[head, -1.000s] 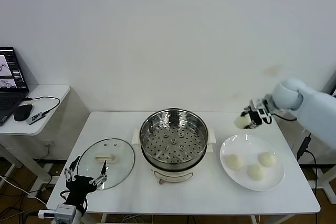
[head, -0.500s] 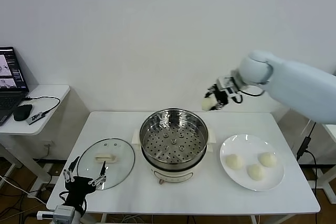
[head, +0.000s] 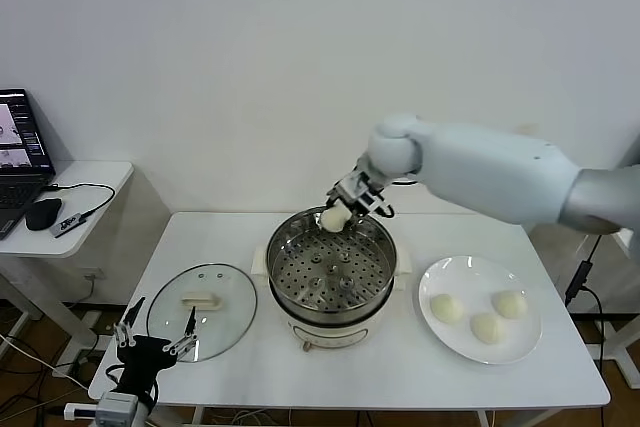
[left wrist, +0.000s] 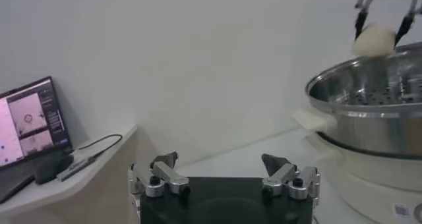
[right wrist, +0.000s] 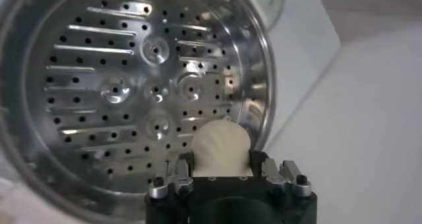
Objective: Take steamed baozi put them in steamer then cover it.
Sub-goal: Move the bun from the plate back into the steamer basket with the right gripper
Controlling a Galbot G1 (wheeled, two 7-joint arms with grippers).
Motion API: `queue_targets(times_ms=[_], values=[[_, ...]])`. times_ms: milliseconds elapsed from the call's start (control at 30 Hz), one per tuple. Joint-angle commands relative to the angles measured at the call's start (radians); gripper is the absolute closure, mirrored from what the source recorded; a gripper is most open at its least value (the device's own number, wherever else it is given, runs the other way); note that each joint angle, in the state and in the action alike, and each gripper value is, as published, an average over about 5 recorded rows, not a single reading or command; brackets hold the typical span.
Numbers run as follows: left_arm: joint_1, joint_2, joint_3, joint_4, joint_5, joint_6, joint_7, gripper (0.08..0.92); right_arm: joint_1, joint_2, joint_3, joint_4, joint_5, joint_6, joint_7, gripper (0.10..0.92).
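Note:
My right gripper (head: 343,209) is shut on one cream-white baozi (head: 333,218) and holds it in the air over the far rim of the steamer (head: 331,269). In the right wrist view the baozi (right wrist: 223,149) sits between the jaws above the empty perforated tray (right wrist: 132,93). Three more baozi (head: 484,313) lie on the white plate (head: 520,342) at the right. The glass cover (head: 203,298) lies flat on the table left of the steamer. My left gripper (head: 155,339) stands open and empty near the table's front left edge, just in front of the cover.
A side table (head: 80,197) at the far left carries a laptop (head: 20,157), a mouse and cables. The white wall stands close behind the work table. In the left wrist view the steamer (left wrist: 369,107) shows off to one side.
My right arm has swung left from above the plate to over the steamer's far rim, carrying the baozi. The left arm has barely moved.

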Motion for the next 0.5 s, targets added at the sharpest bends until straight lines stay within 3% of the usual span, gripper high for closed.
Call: queue_targets(times_ms=[33,500], values=[[0.004,0.0,-0.008,-0.002,0.002,0.0,0.0,0.177,-0.059,0.144,-0.037,-0.124,-0.205,0.185,0.024,0.482],[0.0,-0.006,-0.004,0.001,0.002,0.0,0.0,0.177,-0.132,0.171,-0.022,-0.215,-0.324,0.276,0.06,0.478]])
